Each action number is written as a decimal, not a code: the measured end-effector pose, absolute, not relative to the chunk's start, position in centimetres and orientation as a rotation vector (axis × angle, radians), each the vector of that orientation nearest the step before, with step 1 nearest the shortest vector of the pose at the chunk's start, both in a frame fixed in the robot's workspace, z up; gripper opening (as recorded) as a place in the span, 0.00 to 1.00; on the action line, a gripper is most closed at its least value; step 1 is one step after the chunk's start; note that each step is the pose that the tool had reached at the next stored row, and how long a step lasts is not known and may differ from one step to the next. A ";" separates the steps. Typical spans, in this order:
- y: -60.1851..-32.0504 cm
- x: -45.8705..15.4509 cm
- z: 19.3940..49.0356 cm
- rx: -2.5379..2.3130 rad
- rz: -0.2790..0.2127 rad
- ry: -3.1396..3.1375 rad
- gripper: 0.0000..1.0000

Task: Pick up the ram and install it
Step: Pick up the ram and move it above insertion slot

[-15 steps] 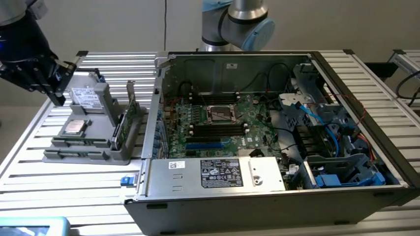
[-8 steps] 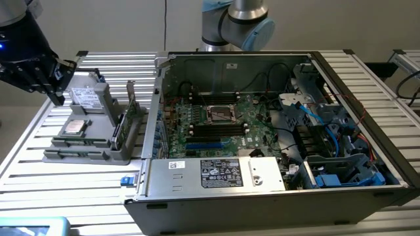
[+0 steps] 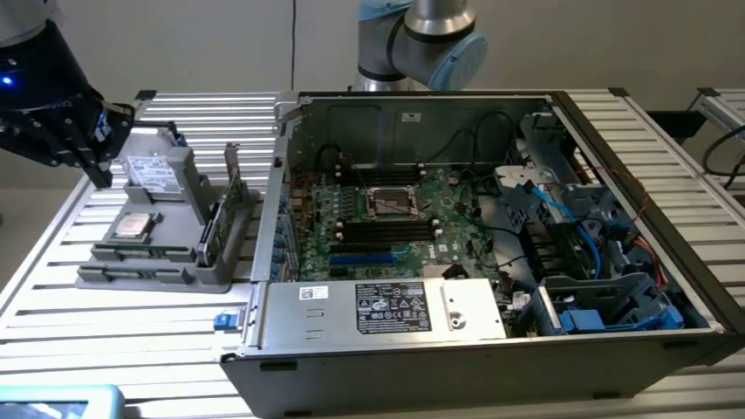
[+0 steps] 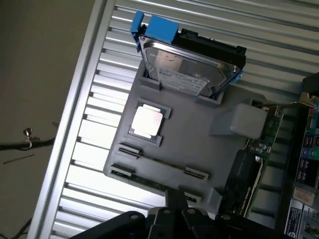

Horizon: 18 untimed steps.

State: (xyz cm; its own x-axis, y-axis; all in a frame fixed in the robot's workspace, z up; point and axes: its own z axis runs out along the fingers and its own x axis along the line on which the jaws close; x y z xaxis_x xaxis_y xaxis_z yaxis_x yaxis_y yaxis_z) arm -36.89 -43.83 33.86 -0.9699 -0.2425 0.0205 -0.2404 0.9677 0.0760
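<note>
Ram, a long, thin dark-green circuit-board stick (image 4: 149, 182), is seen standing on edge in a slot of a grey plastic holder tray (image 4: 197, 137), near a square silver processor chip (image 4: 147, 121). A black gripper (image 4: 175, 195) is held above the stick, its fingers pressed together with nothing between them. An open metal computer case (image 3: 349, 113) is set just beside the tray.

Black fingers (image 3: 96, 162), silver arm (image 3: 434, 16), pale-blue caps (image 3: 458, 58)
</note>
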 end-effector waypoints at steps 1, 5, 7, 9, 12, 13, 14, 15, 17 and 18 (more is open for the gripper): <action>-43.8 -36.9 33.9 0.409 -0.113 -3.082 0.11; -43.8 -36.9 33.9 0.520 -0.111 -3.063 0.11; -43.8 -36.9 33.9 0.575 -0.110 -3.052 0.11; -43.8 -36.9 33.9 0.630 -0.109 -3.040 0.11; -43.8 -36.9 33.9 0.712 -0.108 -3.019 0.11; -43.8 -36.9 33.9 0.739 -0.107 -3.012 0.11; -43.8 -36.9 33.9 0.766 -0.106 -3.005 0.11; -43.8 -36.9 33.9 0.793 -0.106 -2.997 0.11; -43.8 -36.9 33.9 0.848 -0.105 -2.981 0.11; -43.8 -36.9 33.9 0.875 -0.104 -2.973 0.11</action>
State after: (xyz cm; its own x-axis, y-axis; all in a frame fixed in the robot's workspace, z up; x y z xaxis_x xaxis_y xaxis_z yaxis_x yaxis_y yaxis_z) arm -36.90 -43.83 33.86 -0.8401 -0.5421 0.0205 -0.5393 0.8387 0.0760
